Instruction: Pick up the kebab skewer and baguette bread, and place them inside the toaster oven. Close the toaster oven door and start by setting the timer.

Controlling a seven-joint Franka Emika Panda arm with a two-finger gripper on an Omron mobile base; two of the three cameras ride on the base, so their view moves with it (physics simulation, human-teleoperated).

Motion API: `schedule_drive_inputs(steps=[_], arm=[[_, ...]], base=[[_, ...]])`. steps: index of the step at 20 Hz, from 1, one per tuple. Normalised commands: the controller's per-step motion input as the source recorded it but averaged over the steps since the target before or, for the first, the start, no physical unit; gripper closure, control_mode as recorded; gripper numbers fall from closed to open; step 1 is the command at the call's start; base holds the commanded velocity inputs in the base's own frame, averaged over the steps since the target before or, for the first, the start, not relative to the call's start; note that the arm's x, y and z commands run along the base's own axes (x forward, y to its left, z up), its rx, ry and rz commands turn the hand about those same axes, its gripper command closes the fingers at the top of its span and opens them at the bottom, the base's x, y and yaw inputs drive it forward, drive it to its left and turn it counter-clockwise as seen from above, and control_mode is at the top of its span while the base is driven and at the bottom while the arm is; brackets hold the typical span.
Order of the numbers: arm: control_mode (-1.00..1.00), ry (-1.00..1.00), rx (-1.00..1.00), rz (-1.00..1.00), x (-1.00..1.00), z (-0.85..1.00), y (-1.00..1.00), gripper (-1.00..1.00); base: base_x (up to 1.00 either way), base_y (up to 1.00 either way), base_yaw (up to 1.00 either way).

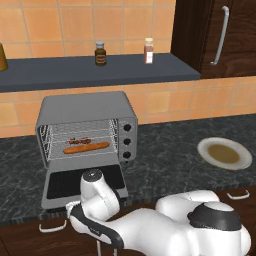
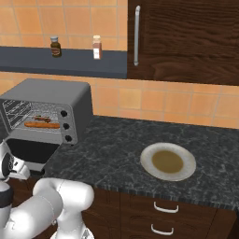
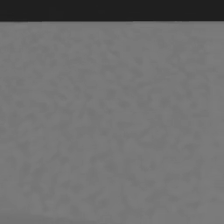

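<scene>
The gripper sits low at the front edge of the toaster oven door (image 1: 82, 187), hidden behind the arm's wrist in the left base view, and its jaws stand wide apart with nothing between them; the hand view gives just a flat grey surface under a dark band, probably the door seen from very close; the door lies folded down and open, so the closing step looks to be the one in hand; behind it the toaster oven (image 1: 85, 107) holds both foods on its wire rack, the baguette bread (image 1: 86, 147) lying lengthwise toward the front and the kebab skewer (image 1: 80, 140) just behind it; the main risk is that open fingers slide off the door's edge and let it drop back, or that a hard upward swing jolts the oven and rolls the bread forward into the door's path; the three knobs (image 1: 127, 141) sit near the door's right side, so a careless sweep could turn the wrong one; the plate (image 1: 225, 153) lies well apart on the counter (image 1: 170, 160), clear of all this.
</scene>
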Motion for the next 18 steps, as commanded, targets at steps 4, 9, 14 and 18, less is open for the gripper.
schedule_drive_inputs(steps=[4, 9, 14, 18], arm=[[-1.0, -0.22, 0.03, 0.06, 0.7, 0.45, -0.12, -1.0], [-1.0, -0.26, 0.04, 0.11, 0.96, 0.73, -0.23, -1.0], [-1.0, -0.38, 0.12, 0.17, 1.0, 0.52, -0.04, -1.0], [-1.0, -0.35, 0.17, 0.21, 1.0, 0.51, -0.19, -1.0]], base=[[0.0, 0.0, 0.0], [0.0, 0.0, 0.0], [0.0, 0.0, 0.0], [0.0, 0.0, 0.0]])
